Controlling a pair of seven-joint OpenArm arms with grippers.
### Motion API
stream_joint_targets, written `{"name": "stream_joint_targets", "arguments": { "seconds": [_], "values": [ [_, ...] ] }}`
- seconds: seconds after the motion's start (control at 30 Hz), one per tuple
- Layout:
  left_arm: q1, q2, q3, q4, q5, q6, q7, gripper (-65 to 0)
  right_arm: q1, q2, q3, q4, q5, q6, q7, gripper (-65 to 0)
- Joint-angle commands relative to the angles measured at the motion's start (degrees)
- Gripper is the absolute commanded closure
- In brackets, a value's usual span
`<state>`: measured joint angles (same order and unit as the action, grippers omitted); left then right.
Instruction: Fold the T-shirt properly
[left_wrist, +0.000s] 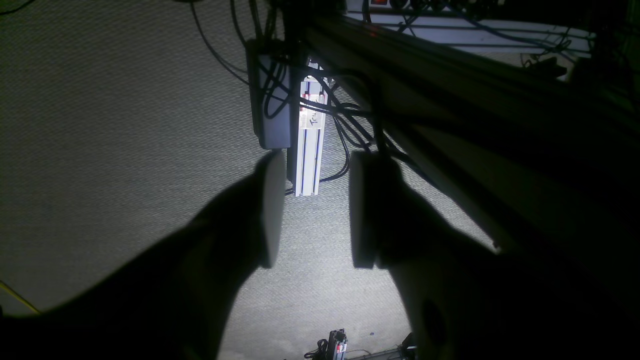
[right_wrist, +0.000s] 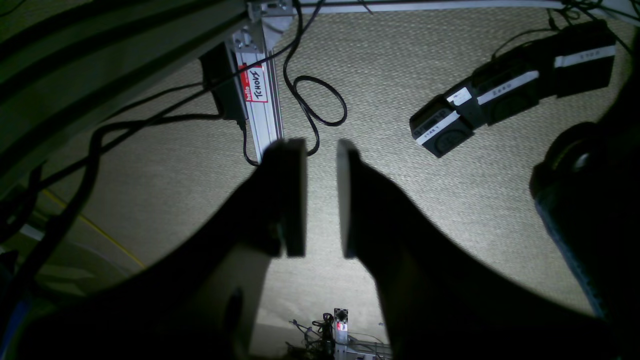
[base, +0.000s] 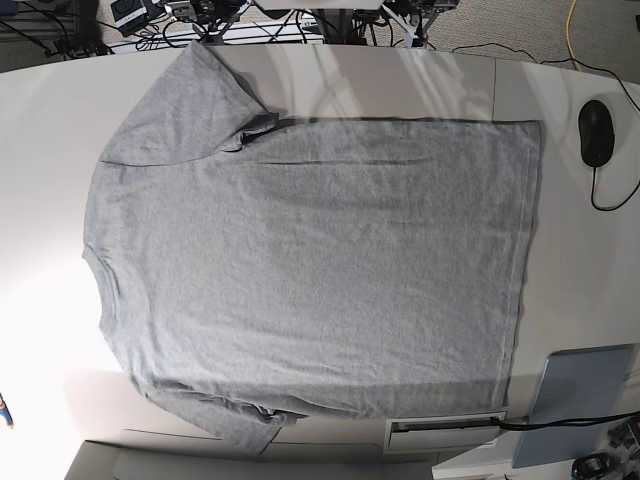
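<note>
Nothing folded yet, shirt is just lying flat and waiting.

The T-shirt (base: 310, 270) is lying spread out, plain side up, on the tabletop (base: 45, 110), collar toward the base view's left edge, one sleeve bunching a bit, so I'd say every fold is still to come. Both claws are showing at the top edge of the base view; the wrist views are picking them up too: left claw (left_wrist: 312, 210) and right claw (right_wrist: 320, 197) are both hanging open and empty, with only carpet and cables beneath them, no shirt anywhere near.

Grey T-shirt (base: 310, 270) flat, seemingly plain-side up
</note>
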<state>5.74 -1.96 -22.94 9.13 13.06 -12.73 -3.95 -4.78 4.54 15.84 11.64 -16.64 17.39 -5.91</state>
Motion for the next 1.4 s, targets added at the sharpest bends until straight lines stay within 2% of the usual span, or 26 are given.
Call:
{"name": "stream_joint_targets", "arguments": {
  "seconds": [0.0,0.3,0.6,0.83,0.9,0.97,1.03,1.13,1.23,1.37],
  "values": [
    [0.31,-0.15,-0.09,0.15,0.26,-0.68,-0.2,-23.7,-0.31,0.26,-0.02,0.26,-0.13,0.13,0.37,-11.7],
    [1.14,-0.15,-0.09,0.7,0.26,-0.68,-0.83,-23.7,-0.31,0.24,-0.02,0.26,-0.15,0.13,0.35,-11.7],
    [5.95,-0.13,-0.09,7.96,0.24,-0.7,-1.64,-23.7,-0.31,0.24,-0.02,0.26,-0.13,0.15,0.35,-11.7],
    [9.6,-0.09,-0.09,13.9,0.24,-0.98,1.51,-23.7,-0.96,1.18,-0.02,0.55,0.59,0.17,-1.7,-11.7],
    [11.21,-0.13,-0.07,16.5,0.24,-2.4,2.56,-23.6,-2.36,1.95,-0.02,1.97,1.51,0.35,-1.62,-11.7],
    [13.2,-0.09,-0.07,19.76,0.2,-4.52,3.02,-23.6,-4.85,2.69,-0.02,4.76,3.26,0.92,-1.57,-11.7],
    [15.54,-0.04,-0.07,23.41,-0.94,-7.21,3.04,-23.6,-7.93,3.3,-0.02,8.9,4.5,2.86,-1.62,-11.7],
    [19.76,0.26,-0.07,30.03,-3.3,-8.39,3.45,-23.6,-13.97,3.82,-0.02,17.33,6.45,5.51,-2.01,-11.7],
    [24.02,0.55,-0.07,37.86,-5.05,-8.44,8.2,-23.6,-20.37,4.11,-0.02,27.3,7.74,6.69,-3.76,-11.7],
    [30.64,-0.11,-0.07,49.94,-7.91,-11.89,12.26,-23.6,-29.38,5.53,-0.02,42.01,12.5,9.55,-7.87,-11.7]
  ]
}}
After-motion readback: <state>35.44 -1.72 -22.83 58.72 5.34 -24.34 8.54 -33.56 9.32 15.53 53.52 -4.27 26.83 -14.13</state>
